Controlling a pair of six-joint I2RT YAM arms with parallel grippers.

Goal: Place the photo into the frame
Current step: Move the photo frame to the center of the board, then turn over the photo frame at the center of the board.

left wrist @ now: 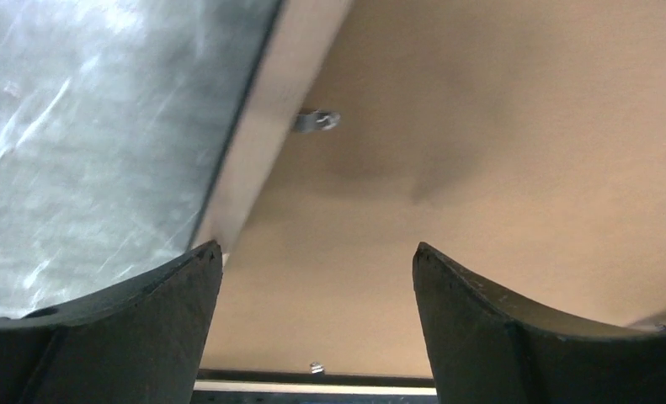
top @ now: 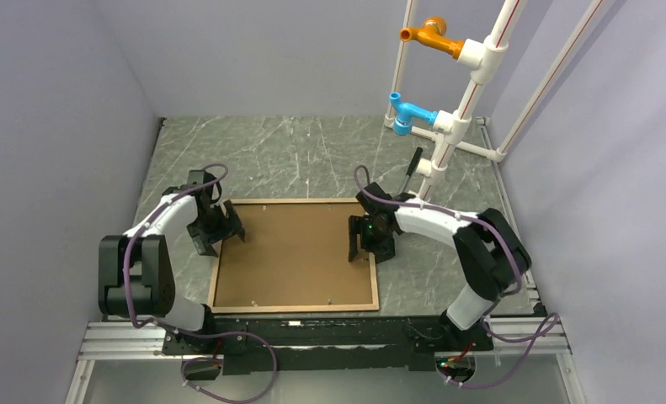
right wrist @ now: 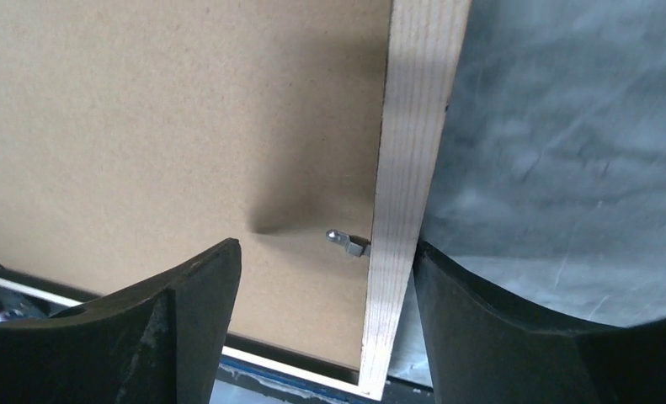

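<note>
Both open, my left end effector (top: 220, 238) and right end effector (top: 370, 251) straddle opposite edges of the frame (top: 295, 309), probably to reach the clips (right wrist: 348, 242) pinning the backing board (top: 291, 252).

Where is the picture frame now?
In the top view the frame lies back-up on the table, between the left gripper at its left rail and the right gripper at its right rail.

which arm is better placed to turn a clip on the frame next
Right, probably. The right tool, open, straddles the frame with the right clip between its tips. The left clip sits well ahead of the left tool.
</note>
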